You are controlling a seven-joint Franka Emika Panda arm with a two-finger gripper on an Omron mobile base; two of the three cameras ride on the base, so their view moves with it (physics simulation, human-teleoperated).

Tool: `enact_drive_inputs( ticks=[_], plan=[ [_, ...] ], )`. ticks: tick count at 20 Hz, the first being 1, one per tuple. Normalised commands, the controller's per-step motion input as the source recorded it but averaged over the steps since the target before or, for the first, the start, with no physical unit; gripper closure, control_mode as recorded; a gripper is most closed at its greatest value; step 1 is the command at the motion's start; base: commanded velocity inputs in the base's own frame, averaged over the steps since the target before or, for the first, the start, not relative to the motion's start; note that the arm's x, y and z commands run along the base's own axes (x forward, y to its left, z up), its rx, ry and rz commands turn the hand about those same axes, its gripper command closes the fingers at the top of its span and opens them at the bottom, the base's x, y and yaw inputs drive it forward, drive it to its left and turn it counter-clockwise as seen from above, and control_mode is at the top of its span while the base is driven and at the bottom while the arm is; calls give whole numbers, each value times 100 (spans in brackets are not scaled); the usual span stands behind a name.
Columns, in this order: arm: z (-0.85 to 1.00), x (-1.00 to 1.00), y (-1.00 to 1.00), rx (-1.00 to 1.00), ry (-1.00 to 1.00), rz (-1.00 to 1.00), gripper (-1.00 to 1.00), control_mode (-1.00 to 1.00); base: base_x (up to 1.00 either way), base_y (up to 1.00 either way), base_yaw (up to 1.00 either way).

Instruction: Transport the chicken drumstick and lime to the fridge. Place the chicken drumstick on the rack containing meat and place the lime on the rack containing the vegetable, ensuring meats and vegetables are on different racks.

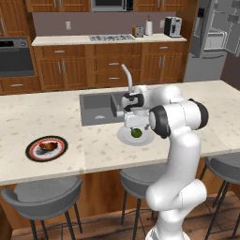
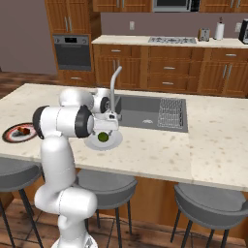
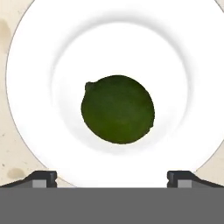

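Our gripper (image 3: 112, 177) hangs spread wide and empty above the lime (image 3: 117, 108), which sits mid-white plate (image 3: 35, 65). We judge the round fruit could roll from closing fingers. Beyond, the speckled island counter (image 1: 28, 117), the drumstick (image 1: 46, 146) well left, the fridge (image 1: 211, 37) far off.

lime (image 3: 118, 109): dark green | plate (image 3: 35, 65): plain white | counter (image 1: 28, 117): speckled beige | drumstick plate (image 1: 31, 150): red-black rim
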Motion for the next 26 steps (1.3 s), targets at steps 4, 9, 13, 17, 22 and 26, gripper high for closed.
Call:
enact_drive_inputs(
  ticks=[4, 9, 13, 17, 22, 26],
  plan=[
    [-27, 44, 11, 0, 11, 0, -100, -100, 0, 0, 0],
    [-17, 36, 10, 0, 15, 0, -100, -100, 0, 0, 0],
    [-15, 28, 0, 0, 20, 0, -100, -100, 0, 0, 0],
    [-5, 3, 0, 0, 18, 0, -100, -100, 0, 0, 0],
    [1, -20, 0, 0, 7, 0, -100, -100, 0, 0, 0],
    [0, -22, 0, 0, 2, 0, -100, -100, 0, 0, 0]
  ],
)
